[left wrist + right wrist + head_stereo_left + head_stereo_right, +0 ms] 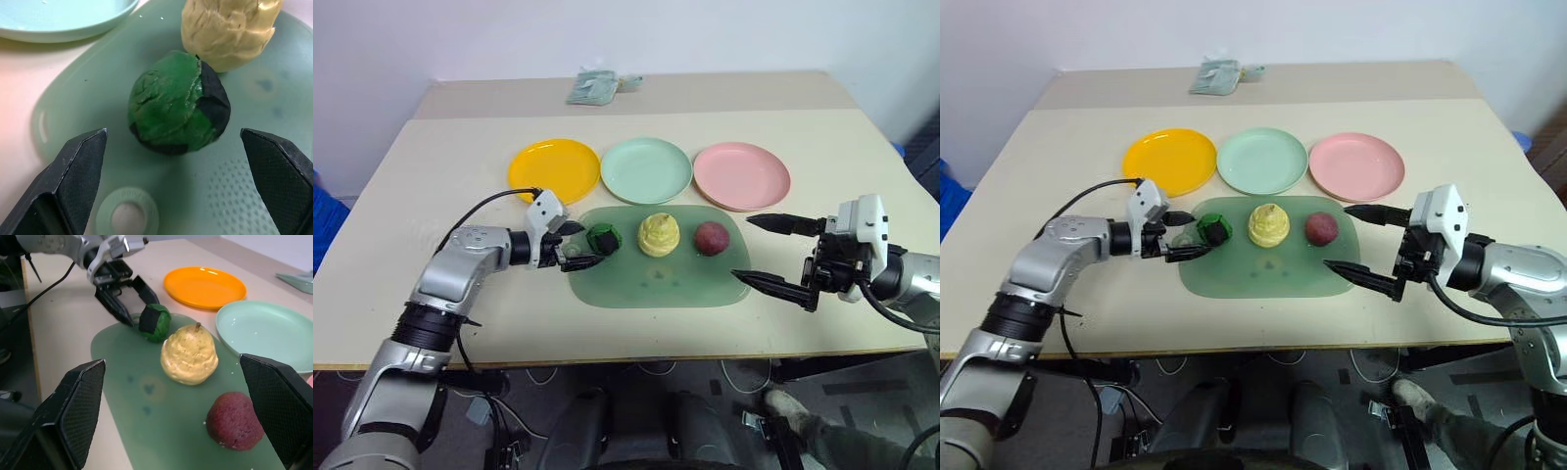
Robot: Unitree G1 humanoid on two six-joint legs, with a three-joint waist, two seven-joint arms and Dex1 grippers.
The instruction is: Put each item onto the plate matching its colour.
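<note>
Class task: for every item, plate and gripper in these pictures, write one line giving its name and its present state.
Green lump: on the green board, between the open left gripper's fingers, ungripped.
Yellow cone: upright on the board.
Red lump: on the board.
Orange-yellow plate: empty.
Mint green plate: empty.
Pink plate: empty.
Left gripper: open.
Right gripper: open, empty.

Green lump, yellow ridged cone and dark red lump sit in a row before empty orange-yellow plate, mint plate and pink plate.
</note>
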